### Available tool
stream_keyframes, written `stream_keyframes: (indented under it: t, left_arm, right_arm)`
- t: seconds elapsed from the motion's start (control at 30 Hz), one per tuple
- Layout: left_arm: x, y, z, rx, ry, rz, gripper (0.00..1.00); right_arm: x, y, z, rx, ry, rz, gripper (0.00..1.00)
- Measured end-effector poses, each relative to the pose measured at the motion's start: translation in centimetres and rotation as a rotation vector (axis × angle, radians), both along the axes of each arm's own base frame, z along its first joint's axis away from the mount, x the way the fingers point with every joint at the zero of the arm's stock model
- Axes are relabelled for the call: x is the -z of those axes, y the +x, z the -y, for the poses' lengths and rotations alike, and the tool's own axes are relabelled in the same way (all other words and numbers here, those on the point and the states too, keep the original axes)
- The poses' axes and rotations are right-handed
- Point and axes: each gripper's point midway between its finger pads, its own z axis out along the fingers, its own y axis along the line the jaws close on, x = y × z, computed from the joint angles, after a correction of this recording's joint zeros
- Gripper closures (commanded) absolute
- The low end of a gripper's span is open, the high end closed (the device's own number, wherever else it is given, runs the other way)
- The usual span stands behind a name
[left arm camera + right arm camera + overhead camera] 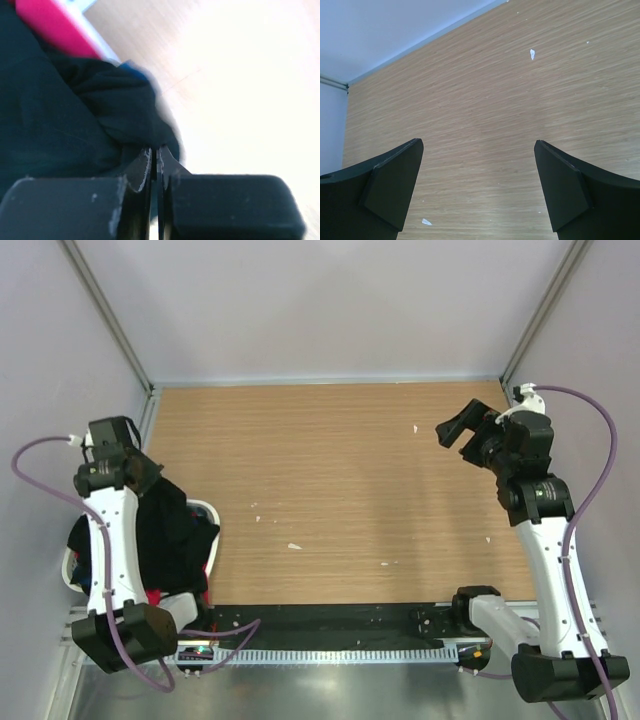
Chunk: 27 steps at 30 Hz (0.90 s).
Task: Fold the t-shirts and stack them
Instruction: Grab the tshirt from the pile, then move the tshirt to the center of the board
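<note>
Left gripper (pixel 156 157) was clenched, its jaws drawn together to a thin slit, and a raised fold of the black shirt (pixel 65 115) ran into the tips, so the grasp appeared to be on that fold alone. In the left wrist view the rest of the black shirt spread to the left of the fingers (pixel 142 172), bunched and creased, with no sleeve, hem or collar exposed; its long axis could not be determined. A blue edge beyond the fold was probably the navy shirt (pixel 134 68), and the red shirt (pixel 47 22) showed at the upper left corner, beside a white strip of the basket (pixel 207 510). In the top view the basket sat at the near left edge of the table (pixel 340 470), just beside the left arm's base, with the black shirt heaped over its rim and the left arm reaching over it, its gripper raised above the basket. Bare wood lay to the right of this gripper and farther from the bases, carrying only a few white scraps (pixel 294 546). Right gripper (pixel 479 145) hung released, jaws wide, above the far right of the table, well apart from every shirt. The left arm was therefore the nearer by a clear margin. The step in hand was judged to be extraction of the first shirt. The next move would call for a lift clear of the rim, then travel rightward over the wood.
</note>
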Motion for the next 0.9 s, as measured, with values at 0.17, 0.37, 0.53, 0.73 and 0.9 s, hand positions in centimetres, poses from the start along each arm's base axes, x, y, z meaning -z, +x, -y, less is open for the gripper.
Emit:
stream_keyframes:
  t: [0.17,0.37,0.53,0.73,0.9]
  left_arm:
    - [-11.5,3.2,0.6,0.098,0.039,0.256,1.0]
    - [-26.4,4.2,4.9,0.289,0.051,0.627,1.0]
    - [-37.4,4.7,12.7,0.543,-0.01,0.952,0.99]
    - [-40.4,6.0,25.5,0.867,-0.192,1.069,1.0]
    - [-31.7,8.8,35.8,1.014,-0.226,0.859,1.0]
  right_arm:
    - [-0.7,-0.1,1.1,0.07,-0.008,-0.002,0.0]
    - [1.5,0.1,2.8,0.174,-0.031,-0.107,0.0]
    - [2.7,0.0,3.7,0.243,-0.037,-0.188,0.01]
    - [2.8,-1.5,4.9,0.312,-0.054,-0.223,0.0]
    - [1.5,-4.1,6.4,0.388,-0.089,-0.206,0.0]
